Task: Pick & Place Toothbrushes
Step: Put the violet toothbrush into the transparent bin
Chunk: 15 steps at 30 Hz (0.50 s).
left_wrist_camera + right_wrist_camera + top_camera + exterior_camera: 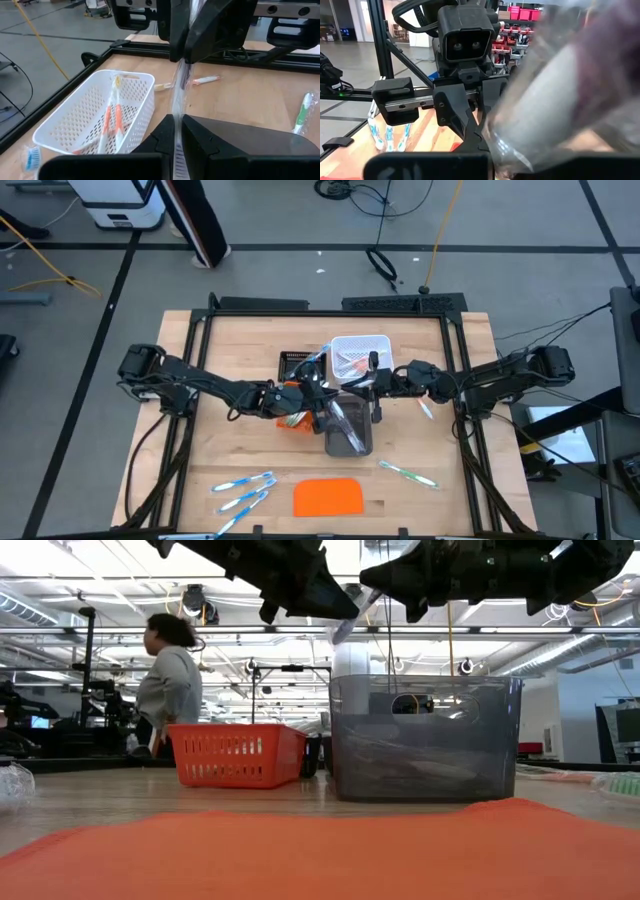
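A pale toothbrush in a clear wrapper [181,90] is stretched in the air between my two grippers, above the grey bin [348,432]. My left gripper [177,131] is shut on one end and my right gripper [187,52] on the other. In the low view the wrapped toothbrush [352,622] shows between the two above the bin. A white basket [95,117] holds pink-orange toothbrushes. Blue toothbrushes [245,490] and a green one [408,473] lie flat on the table near its near edge. My left gripper pinches the wrapper's end nearest it [177,120] between its two fingers, which lie along the toothbrush. The toothbrush is lifted clear of the table. My right gripper pinches the opposite end [186,64] between its fingers, coming from the table's right side, and the wrapper runs straight between the two holds.
An orange basket [235,755] stands left of the grey bin and a black tray [297,364] beside the white basket. A flat orange slab [328,497] lies near the table's near edge. A pink toothbrush [205,80] and a green one [302,112] lie on the wood. A person [170,680] stands beyond the table.
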Each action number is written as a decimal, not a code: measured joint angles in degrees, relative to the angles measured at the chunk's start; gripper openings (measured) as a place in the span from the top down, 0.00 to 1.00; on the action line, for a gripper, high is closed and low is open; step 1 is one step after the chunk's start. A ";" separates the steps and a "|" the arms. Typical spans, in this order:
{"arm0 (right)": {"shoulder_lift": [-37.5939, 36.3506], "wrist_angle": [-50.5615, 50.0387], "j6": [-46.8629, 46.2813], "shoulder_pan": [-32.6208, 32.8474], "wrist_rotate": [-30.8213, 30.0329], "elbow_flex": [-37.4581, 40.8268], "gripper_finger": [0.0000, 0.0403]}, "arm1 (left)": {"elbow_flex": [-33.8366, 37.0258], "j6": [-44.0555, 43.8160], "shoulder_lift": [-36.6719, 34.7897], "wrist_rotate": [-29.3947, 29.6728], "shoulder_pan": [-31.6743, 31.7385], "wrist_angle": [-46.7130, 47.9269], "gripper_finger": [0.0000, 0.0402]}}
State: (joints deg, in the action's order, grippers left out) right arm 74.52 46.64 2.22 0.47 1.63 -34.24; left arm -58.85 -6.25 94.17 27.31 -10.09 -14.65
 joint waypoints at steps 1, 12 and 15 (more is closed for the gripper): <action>0.00 -0.06 0.01 0.00 0.00 0.00 0.99 | 0.00 0.14 0.00 0.00 0.00 0.02 0.93; 0.00 -0.49 -1.23 -0.02 0.06 0.00 0.99 | -0.07 0.78 0.00 0.73 -0.44 3.43 0.70; -0.30 -2.08 -1.55 -0.02 0.10 0.00 0.99 | -0.07 2.76 0.00 0.85 -1.00 3.80 0.64</action>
State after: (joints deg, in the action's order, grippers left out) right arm 74.22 44.56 0.67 0.45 1.73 -34.24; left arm -58.92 -3.49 94.17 28.16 -11.09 -10.85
